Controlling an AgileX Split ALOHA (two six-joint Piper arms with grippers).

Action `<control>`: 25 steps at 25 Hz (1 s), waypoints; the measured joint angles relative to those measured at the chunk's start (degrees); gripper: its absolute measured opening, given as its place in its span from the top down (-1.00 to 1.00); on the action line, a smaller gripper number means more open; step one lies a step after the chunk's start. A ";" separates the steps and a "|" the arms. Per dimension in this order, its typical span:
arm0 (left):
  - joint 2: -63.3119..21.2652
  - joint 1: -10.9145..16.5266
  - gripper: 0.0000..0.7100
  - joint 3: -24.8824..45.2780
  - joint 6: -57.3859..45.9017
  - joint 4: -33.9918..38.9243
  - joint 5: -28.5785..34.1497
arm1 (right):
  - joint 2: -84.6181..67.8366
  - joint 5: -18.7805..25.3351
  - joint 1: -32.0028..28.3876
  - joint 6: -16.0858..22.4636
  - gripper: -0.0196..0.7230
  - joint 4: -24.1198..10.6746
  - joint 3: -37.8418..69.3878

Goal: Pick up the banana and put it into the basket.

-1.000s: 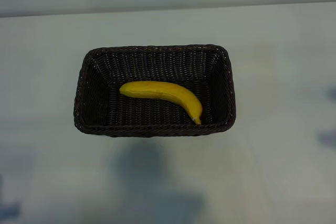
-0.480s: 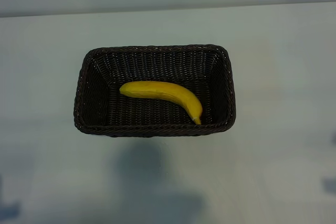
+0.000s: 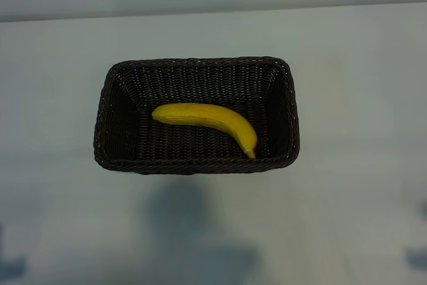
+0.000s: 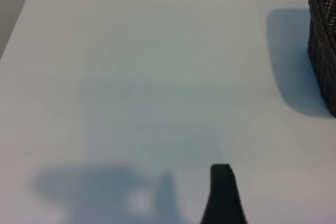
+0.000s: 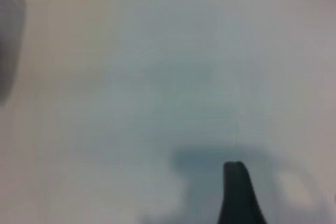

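Exterior view, pale table (image 3: 347,65), banana (image 3: 207,119) lying inside basket (image 3: 195,167); both hands released, grasping nothing

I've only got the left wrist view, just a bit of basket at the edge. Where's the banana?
Observer: The banana lies inside the basket, flat on its floor.
Operator: Which way does its tip point?
Observer: In the exterior view, toward the basket's lower right corner.
Operator: Anything in the right arm's jaws?
Observer: No; its wrist view shows one dark fingertip over the table, nothing held.
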 joint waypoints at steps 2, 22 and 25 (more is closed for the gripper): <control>0.00 0.00 -0.52 0.00 0.00 0.00 0.00 | -0.19 -0.86 0.00 -0.33 -0.25 0.70 0.42; 0.00 0.00 -0.52 0.00 0.00 0.00 0.00 | -0.19 -1.47 0.00 -0.89 -0.25 1.67 0.48; 0.00 0.00 -0.52 0.00 0.00 0.00 0.00 | -0.19 -1.47 0.00 -0.89 -0.25 1.67 0.48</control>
